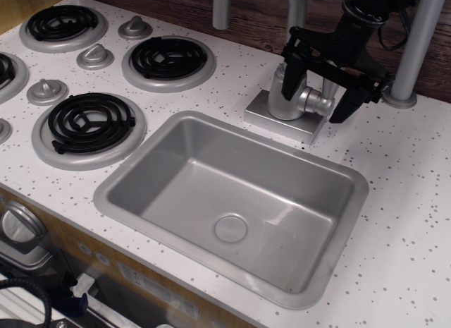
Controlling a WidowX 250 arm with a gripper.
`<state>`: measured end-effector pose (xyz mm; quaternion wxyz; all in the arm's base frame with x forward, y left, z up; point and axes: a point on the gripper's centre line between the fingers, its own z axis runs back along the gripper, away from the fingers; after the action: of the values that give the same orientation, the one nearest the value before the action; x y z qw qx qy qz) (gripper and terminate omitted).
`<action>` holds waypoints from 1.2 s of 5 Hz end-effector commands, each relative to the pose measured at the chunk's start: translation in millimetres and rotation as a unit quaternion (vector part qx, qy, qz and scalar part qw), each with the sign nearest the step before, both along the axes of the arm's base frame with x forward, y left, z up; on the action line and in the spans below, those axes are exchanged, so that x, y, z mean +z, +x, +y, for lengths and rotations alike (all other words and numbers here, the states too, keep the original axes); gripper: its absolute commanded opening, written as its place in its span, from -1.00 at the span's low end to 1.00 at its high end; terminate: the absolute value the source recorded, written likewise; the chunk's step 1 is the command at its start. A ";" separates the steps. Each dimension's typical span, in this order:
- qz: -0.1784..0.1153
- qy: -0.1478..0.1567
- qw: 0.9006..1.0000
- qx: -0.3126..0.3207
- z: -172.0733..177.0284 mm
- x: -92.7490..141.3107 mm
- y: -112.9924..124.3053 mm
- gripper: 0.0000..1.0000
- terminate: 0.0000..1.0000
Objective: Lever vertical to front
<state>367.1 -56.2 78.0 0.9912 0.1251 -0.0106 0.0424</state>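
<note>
Upper right of the frame: black two-fingered robot gripper hanging over the square silver faucet base, jaws spread wide, one finger in front of the faucet body, the other right of it. Nothing gripped. Small matte silver-grey lever on a short round stub jutting sideways from the faucet body, lying between the spread fingers; contact with either finger not discernible. Exact lever angle hard to read, partly masked by the black fingers. Task judged barely begun or at the approach stage: gripper positioned around the lever, push to the front apparently not yet made. Centre of the frame: rectangular grey metal sink basin, dry and holding nothing, only a round drain in its floor. Upper left: black coil stove burners on the white speckled counter, bare.
</note>
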 end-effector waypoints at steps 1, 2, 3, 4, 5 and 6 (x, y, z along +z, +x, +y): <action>0.000 0.000 1.000 0.000 0.0 0.0 0.0 1.00 -1.00; -0.048 0.001 0.999 -0.010 4.0 21.2 17.8 1.00 -1.00; -0.104 0.001 0.994 -0.017 -0.7 36.7 28.8 1.00 -1.00; -0.136 0.001 0.990 -0.033 -7.3 38.4 32.6 1.00 -1.00; -0.144 0.002 0.988 -0.049 -7.3 38.7 41.9 1.00 -1.00; -0.147 0.007 0.988 -0.055 -5.8 40.4 45.1 1.00 -1.00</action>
<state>410.6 -64.3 94.4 0.9825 0.1274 -0.1360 -0.0079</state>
